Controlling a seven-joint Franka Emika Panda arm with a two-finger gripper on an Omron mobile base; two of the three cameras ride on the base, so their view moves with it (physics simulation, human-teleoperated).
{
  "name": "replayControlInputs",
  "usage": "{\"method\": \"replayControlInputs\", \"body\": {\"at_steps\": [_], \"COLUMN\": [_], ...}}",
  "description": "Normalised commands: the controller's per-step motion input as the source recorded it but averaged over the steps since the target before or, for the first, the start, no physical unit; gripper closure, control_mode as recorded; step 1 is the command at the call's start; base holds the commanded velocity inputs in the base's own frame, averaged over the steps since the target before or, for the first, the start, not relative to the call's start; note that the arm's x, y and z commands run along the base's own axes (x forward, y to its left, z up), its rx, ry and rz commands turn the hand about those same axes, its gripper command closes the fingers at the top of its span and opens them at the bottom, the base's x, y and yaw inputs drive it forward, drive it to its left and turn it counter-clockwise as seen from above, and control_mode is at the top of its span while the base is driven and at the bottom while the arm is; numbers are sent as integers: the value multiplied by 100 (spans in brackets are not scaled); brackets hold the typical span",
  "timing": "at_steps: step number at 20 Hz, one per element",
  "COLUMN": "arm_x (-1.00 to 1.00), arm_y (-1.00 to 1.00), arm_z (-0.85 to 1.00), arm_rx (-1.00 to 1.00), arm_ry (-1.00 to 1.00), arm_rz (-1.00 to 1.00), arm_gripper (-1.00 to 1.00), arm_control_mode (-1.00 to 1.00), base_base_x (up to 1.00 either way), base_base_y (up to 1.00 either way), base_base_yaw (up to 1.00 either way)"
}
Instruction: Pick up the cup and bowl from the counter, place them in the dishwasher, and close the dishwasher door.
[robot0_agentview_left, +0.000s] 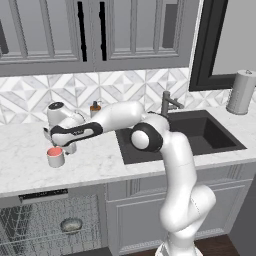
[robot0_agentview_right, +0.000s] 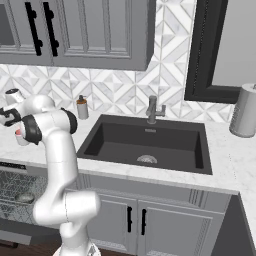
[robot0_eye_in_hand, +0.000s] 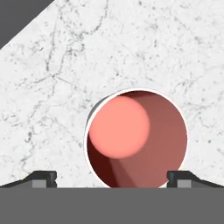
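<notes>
At the far left, below the counter's (robot0_agentview_left: 30, 165) edge, the dishwasher (robot0_agentview_left: 50, 220) stands open, and the bowl (robot0_agentview_left: 71, 225) sits on its wire rack. Above it, the cup (robot0_agentview_left: 55, 156) stands upright on the marble, pink inside showing. My hand (robot0_agentview_left: 64, 146) hangs right over the cup with its jaws spread wide and holding nothing; in the hand view one dark fingertip (robot0_eye_in_hand: 41, 178) shows on each side of the cup's rim. Further right stands a soap dispenser (robot0_agentview_left: 95, 108) at the backsplash, then the dark sink (robot0_agentview_left: 210, 132).
</notes>
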Motion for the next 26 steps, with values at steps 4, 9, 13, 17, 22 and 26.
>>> {"method": "replayControlInputs", "body": {"at_steps": [4,9,13,17,22,26], "arm_x": [-3,-7,0,-16,-25,-25], "arm_y": [-17,-2,0,0,1,-5], "arm_z": [-16,-19,-23,-23,-29,-34], "arm_rx": [0,0,0,0,0,0], "arm_ry": [0,-1,-3,-1,-1,0], "arm_rz": [0,0,2,4,4,7], "arm_gripper": [-100,-100,-100,-100,-100,-100], "arm_control_mode": [-100,-100,-100,-100,-100,-100], "base_base_x": [0,0,0,0,0,0], "base_base_y": [0,0,0,0,0,0], "base_base_yaw": [0,0,0,0,0,0]}}
